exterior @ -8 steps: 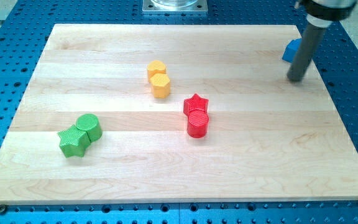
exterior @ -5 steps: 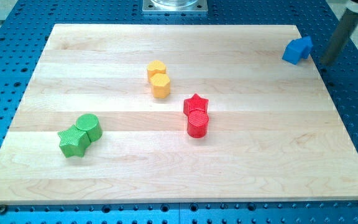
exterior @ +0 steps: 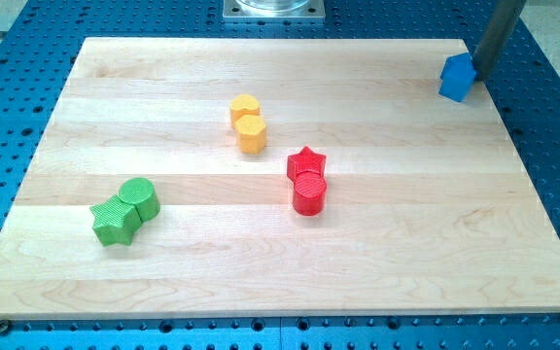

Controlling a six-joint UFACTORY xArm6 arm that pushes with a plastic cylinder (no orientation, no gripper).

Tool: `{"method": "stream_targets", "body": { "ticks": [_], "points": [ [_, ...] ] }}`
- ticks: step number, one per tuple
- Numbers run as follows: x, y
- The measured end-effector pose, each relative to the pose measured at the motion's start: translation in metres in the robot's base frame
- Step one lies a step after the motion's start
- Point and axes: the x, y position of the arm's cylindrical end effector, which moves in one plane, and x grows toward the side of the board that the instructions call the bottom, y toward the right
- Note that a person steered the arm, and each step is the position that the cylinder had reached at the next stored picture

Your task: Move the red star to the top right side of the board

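The red star (exterior: 306,160) lies a little right of the board's middle, touching a red cylinder (exterior: 309,192) just below it. My tip (exterior: 480,78) is at the view's top right, at the board's right edge, right beside a blue block (exterior: 456,77) and far from the red star.
Two yellow blocks (exterior: 249,122) sit together above and left of the red star. A green cylinder (exterior: 140,196) and green star (exterior: 114,221) touch at the lower left. The wooden board (exterior: 261,262) lies on a blue perforated table.
My tip swung right off the board's edge, then came back up and left beside the blue block. The blue block shifted slightly. The other blocks have not moved.
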Motion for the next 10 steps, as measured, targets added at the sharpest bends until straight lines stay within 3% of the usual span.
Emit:
{"method": "stream_targets", "body": {
  "ticks": [1,2,3,4,5,6,8,9,10],
  "points": [
    [0.040,0.005],
    [0.116,-0.011],
    [0.187,-0.060],
    [0.227,-0.131],
    [0.228,-0.225],
    [0.228,-0.238],
    [0.298,-0.250],
    [0.303,-0.293],
    [0.276,-0.298]
  ]
}}
